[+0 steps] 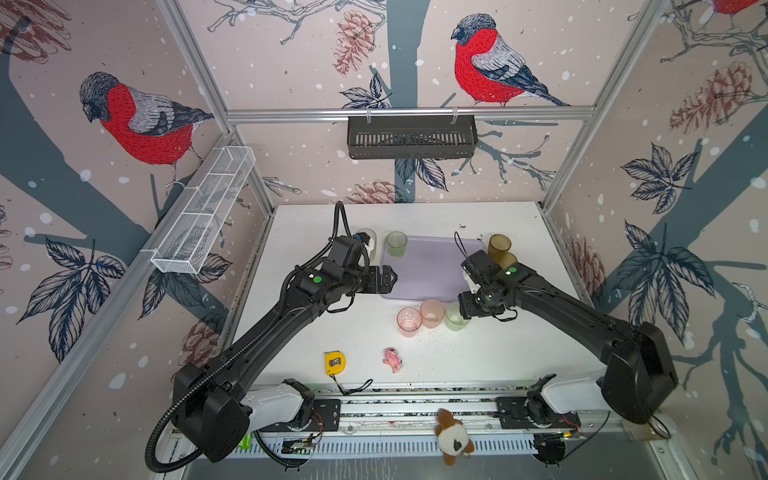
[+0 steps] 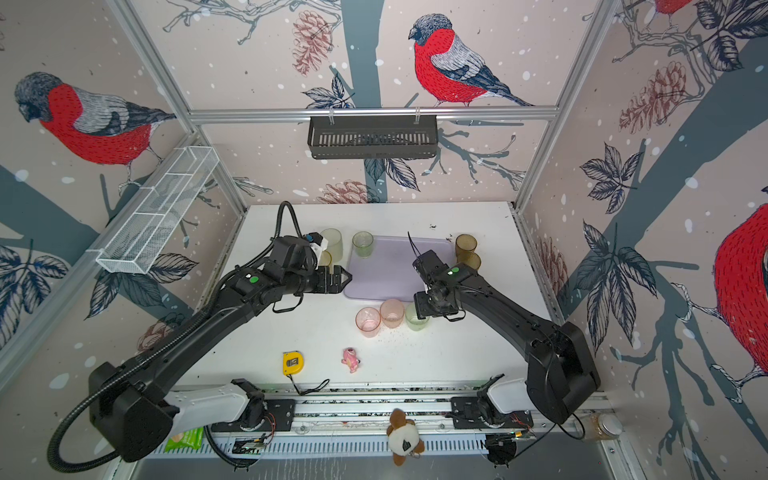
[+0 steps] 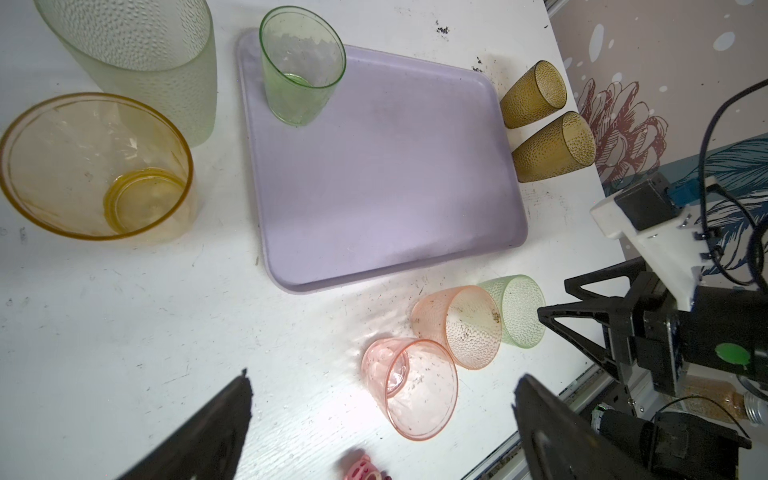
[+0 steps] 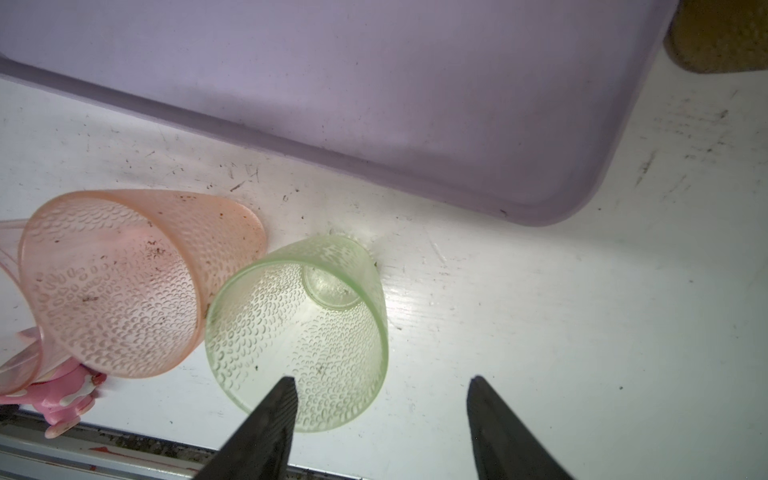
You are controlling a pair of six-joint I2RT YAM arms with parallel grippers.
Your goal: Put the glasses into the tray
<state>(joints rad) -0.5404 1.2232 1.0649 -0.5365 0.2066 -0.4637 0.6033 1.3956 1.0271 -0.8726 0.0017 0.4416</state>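
Note:
The lavender tray [image 1: 432,274] lies mid-table with one green glass [image 1: 396,244] upright in its far left corner. Just off that corner stand a frosted whitish-green glass [image 2: 332,243] and an amber-yellow one [image 3: 95,166]. Two brown glasses [image 1: 500,249] are at the tray's far right corner. In front of the tray stand two pink glasses [image 1: 409,321] [image 1: 432,313] and a dimpled green glass [image 4: 299,332]. My right gripper [image 4: 382,379] is open over that green glass, one finger above its mouth, the other outside. My left gripper [image 1: 390,277] hangs open at the tray's left edge, empty.
A yellow tape measure [image 1: 334,363] and a pink toy [image 1: 392,359] lie near the front edge. A plush toy [image 1: 453,436] sits on the front rail. A black basket [image 1: 411,136] hangs on the back wall, a white wire basket [image 1: 203,208] on the left.

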